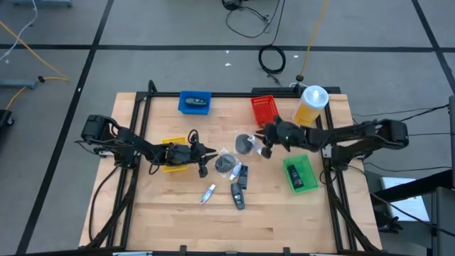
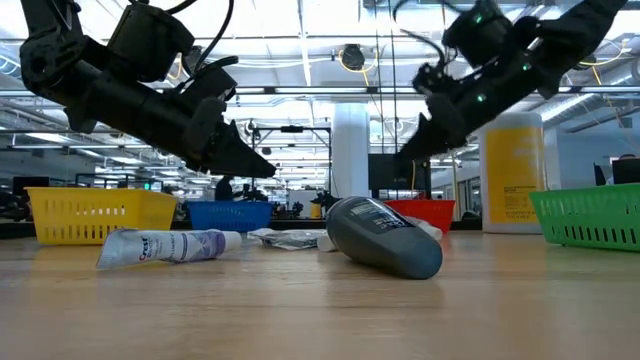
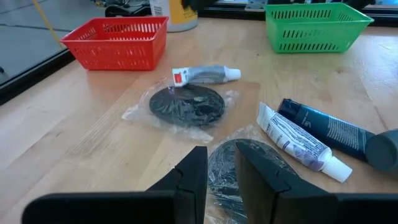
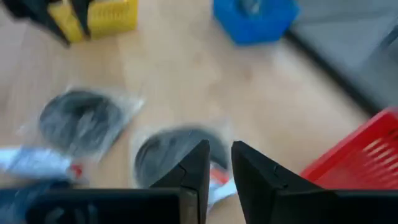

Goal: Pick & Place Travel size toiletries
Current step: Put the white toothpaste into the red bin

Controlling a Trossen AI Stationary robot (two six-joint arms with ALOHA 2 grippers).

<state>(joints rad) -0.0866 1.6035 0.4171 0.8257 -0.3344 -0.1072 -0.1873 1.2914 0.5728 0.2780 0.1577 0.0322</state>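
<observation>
Closest in the low view lies a smooth dark-grey bottle [image 2: 385,237] beside a crinkled white tube [image 2: 165,246]. Left gripper [image 3: 221,171], fingers narrowly parted and empty, hangs over a grey disc in clear wrap [image 3: 227,177]. Right gripper [image 4: 219,163], narrow too, hovers above another wrapped disc [image 4: 168,155]. Behind stand the mesh red bin [image 3: 118,42] and green bin [image 3: 317,26].

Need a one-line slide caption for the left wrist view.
Left gripper hovers over a wrapped disc; beyond lie a second disc, tubes, red bin and green bin.
</observation>
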